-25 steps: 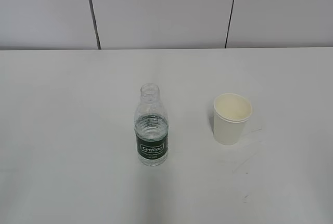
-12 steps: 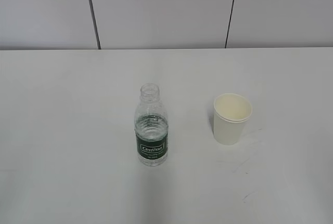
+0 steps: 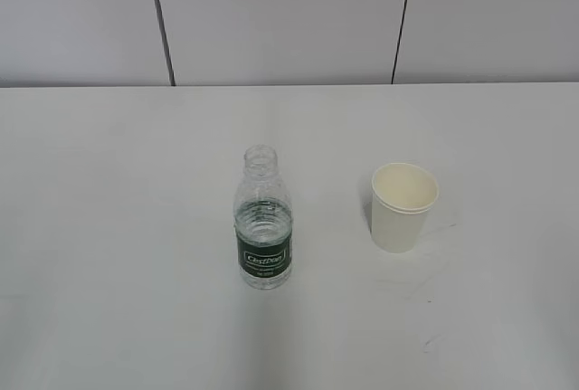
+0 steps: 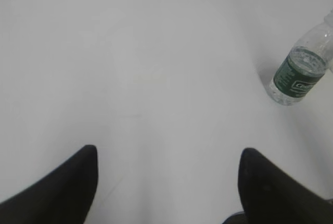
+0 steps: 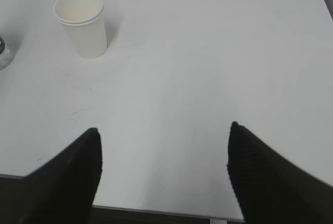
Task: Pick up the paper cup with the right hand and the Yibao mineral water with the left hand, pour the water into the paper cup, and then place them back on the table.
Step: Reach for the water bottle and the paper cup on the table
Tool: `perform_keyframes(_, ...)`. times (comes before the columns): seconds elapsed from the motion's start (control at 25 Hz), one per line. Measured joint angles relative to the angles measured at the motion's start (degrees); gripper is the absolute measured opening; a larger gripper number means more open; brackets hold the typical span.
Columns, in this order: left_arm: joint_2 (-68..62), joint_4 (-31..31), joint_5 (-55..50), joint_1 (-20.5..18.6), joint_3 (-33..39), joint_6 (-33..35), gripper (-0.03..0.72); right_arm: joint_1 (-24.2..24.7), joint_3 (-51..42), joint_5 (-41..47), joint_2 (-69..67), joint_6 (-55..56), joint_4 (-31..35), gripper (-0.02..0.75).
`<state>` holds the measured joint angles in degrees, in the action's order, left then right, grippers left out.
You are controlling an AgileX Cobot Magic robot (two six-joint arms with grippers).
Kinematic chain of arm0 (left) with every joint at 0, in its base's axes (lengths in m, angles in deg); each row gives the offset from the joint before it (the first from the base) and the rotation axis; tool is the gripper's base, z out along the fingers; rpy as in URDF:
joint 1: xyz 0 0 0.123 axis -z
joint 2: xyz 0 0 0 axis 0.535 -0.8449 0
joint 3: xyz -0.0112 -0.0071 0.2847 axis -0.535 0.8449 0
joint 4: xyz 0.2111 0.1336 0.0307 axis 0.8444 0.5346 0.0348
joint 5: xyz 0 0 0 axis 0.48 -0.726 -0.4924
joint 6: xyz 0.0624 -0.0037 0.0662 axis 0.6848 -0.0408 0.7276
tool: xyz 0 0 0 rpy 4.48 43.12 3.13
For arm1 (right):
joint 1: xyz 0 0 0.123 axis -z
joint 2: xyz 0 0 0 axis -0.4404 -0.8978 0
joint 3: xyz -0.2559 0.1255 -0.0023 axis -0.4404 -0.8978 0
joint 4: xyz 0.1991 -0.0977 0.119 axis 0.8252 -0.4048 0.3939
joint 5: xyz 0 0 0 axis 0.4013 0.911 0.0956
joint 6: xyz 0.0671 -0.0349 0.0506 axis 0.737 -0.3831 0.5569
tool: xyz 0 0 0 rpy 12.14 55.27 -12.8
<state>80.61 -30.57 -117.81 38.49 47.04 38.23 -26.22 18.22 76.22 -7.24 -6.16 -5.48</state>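
Stage: nothing is grasped yet; both pickups are judged to lie ahead.
Yibao mineral water (image 3: pixel 264 223): stood upright and uncapped on the table (image 3: pixel 109 227), long axis vertical, well apart from the cup.
Paper cup (image 3: pixel 403 206): stood upright, mouth up, at 3 o'clock of the bottle in the exterior view.
Left hand (image 4: pixel 169 182): fingers spread wide, nothing held; the bottle is seen at about 1 o'clock, well apart.
Right hand (image 5: pixel 164 174): fingers spread wide, nothing held; the cup is seen at about 11 o'clock, well apart.
Nearer arm: each object is judged closer to its assigned gripper.
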Motion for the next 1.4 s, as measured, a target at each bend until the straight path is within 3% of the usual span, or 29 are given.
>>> perform_keyframes(0.28, 0.0, -2.8, 15.4, 0.0, 0.0, 2.9, 0.486, 0.0, 0.4, -9.6, -0.4, -0.5, -0.1, 0.586)
perform_keyframes(0.8, 0.0, -0.4, 41.5, 0.0, 13.9, 3.5, 0.469, 0.0, -14.1, -39.9, -5.0, -0.5, -1.2, 0.585)
perform_keyframes(1.12, -1.3, -0.4, 52.9, 0.0, 18.5, 3.5, 0.469, 0.0, -16.6, -54.3, -11.1, -0.5, -2.6, 0.586)
perform_keyframes(1.4, -10.3, -0.4, 57.1, 0.0, 19.0, 3.5, 0.469, 0.0, -21.4, -70.4, -21.4, -0.5, -2.6, 0.586)
